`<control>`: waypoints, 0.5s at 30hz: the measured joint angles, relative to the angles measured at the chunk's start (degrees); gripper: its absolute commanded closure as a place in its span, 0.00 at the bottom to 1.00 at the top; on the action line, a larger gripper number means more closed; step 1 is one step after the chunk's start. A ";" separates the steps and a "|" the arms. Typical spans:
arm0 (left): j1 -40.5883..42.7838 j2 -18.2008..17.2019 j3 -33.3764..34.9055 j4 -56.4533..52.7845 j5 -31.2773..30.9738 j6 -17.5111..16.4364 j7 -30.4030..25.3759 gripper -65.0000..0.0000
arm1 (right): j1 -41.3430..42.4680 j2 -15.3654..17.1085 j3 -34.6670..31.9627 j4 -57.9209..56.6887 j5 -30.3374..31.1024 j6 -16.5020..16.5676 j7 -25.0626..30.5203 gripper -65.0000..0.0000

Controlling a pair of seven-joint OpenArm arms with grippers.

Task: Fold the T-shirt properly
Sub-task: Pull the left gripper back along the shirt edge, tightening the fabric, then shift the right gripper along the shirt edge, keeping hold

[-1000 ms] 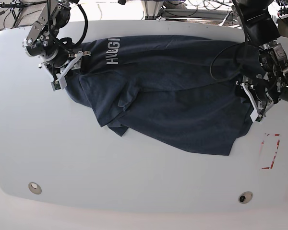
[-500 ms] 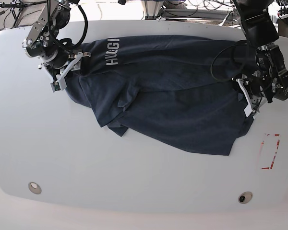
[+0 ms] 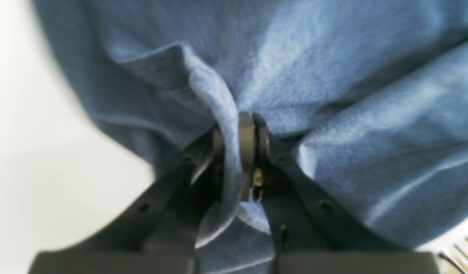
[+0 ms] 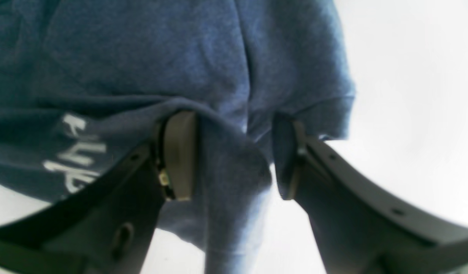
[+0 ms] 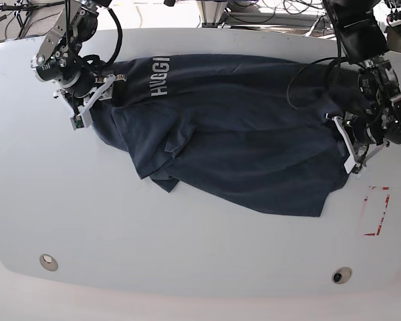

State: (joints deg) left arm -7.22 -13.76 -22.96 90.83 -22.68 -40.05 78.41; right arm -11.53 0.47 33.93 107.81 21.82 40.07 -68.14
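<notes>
The dark navy T-shirt (image 5: 240, 134) lies crumpled across the white table (image 5: 187, 241), its white lettering (image 5: 159, 77) near the far left. On the right of the base view, my left gripper (image 5: 347, 144) sits at the shirt's right edge. The left wrist view shows this gripper (image 3: 245, 125) shut tight on a fold of the T-shirt (image 3: 332, 76). At the shirt's left end is my right gripper (image 5: 93, 100). In the right wrist view a thick bunch of the T-shirt (image 4: 142, 57) fills the gap between the fingers of that gripper (image 4: 230, 156), beside the lettering (image 4: 76, 152).
A red-outlined rectangle (image 5: 375, 210) is marked on the table to the right of the shirt's lower corner. Two round fittings (image 5: 48, 261) (image 5: 341, 275) sit near the table's front edge. Cables and frames crowd the back edge.
My left gripper has closed onto the shirt's right edge and shifted a little. The shirt's far edge and lettering have moved slightly toward the front. The right arm has barely moved.
</notes>
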 measured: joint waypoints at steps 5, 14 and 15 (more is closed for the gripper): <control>0.42 -0.04 -0.28 6.56 -0.35 0.11 -0.20 1.00 | 0.00 0.00 0.00 0.04 0.04 -0.02 0.00 0.54; 0.48 -0.09 -5.88 18.18 -1.27 0.11 0.04 1.00 | 0.17 0.13 0.11 2.84 0.13 -0.02 0.07 0.54; 0.37 -0.26 -6.32 18.82 -0.87 0.13 0.02 1.00 | 0.20 0.17 0.11 2.82 0.02 -0.02 0.02 0.54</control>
State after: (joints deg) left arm -6.85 -14.02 -29.28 109.65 -23.55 -39.92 78.43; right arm -11.33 0.64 34.04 110.63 21.85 40.05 -68.12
